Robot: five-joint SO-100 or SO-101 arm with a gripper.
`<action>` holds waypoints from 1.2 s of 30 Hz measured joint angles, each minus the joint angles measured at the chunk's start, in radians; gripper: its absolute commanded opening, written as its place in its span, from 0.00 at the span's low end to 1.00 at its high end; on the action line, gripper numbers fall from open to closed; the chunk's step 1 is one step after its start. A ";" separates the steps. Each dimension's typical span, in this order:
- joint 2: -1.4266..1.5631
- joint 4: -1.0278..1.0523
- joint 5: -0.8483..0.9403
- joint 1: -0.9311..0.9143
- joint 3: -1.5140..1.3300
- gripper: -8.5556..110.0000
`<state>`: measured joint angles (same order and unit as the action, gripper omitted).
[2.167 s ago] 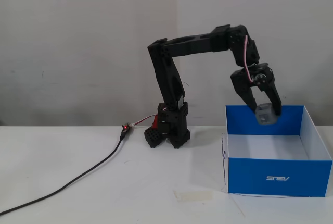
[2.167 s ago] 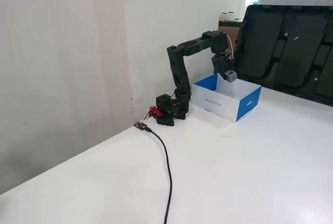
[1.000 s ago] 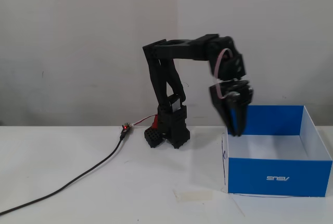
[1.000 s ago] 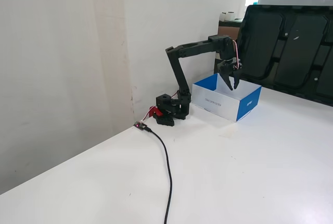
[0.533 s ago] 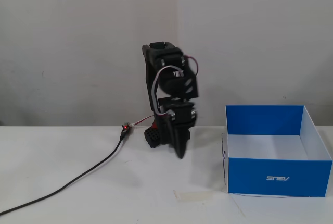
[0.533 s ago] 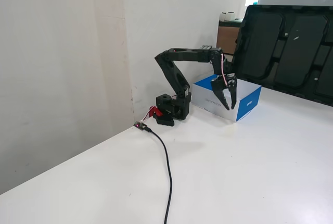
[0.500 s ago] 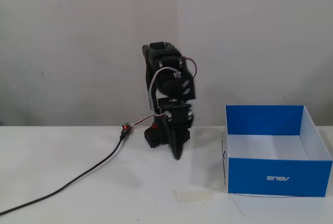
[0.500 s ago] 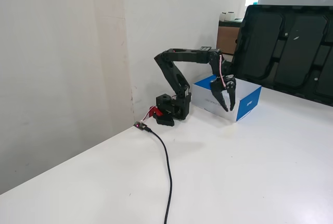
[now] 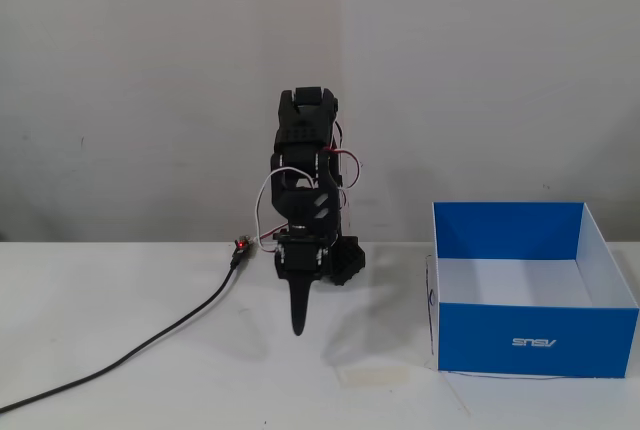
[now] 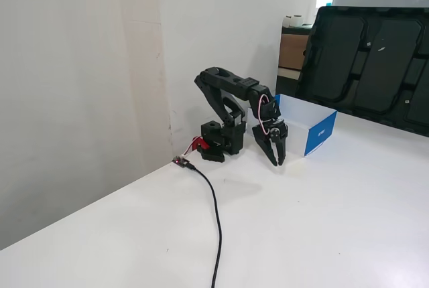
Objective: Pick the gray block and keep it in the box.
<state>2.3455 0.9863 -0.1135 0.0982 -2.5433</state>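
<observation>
The blue box (image 9: 535, 335) with a white inside stands on the table at the right; in the other fixed view the box (image 10: 320, 134) sits just behind the arm. The gray block shows in neither fixed view. My gripper (image 9: 298, 322) points down in front of the arm's base, left of the box, close above the table. Seen from the side, the gripper (image 10: 277, 161) has its fingers slightly apart with nothing between them.
A black cable (image 9: 150, 340) runs from the arm's base (image 9: 345, 260) toward the lower left. A strip of tape (image 9: 372, 374) lies on the table in front of the box. Dark panels (image 10: 375, 60) stand behind the table.
2.2 s ago the gripper held the gray block over the box. Since then the block left the fingers, and the arm has swung away from the box and lowered toward the table.
</observation>
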 measured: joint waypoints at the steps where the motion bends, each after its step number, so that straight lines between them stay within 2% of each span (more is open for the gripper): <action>1: 0.011 -0.014 0.000 -0.009 -0.018 0.07; 10: 0.092 -0.103 0.000 -0.015 -0.158 0.07; 18: 0.296 -0.104 0.000 -0.003 -0.281 0.07; 27: 0.509 -0.043 0.000 -0.002 -0.383 0.07; 36: 0.864 0.100 0.000 -0.031 -0.463 0.07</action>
<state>3.2091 1.0861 -0.1135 0.0675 -3.0066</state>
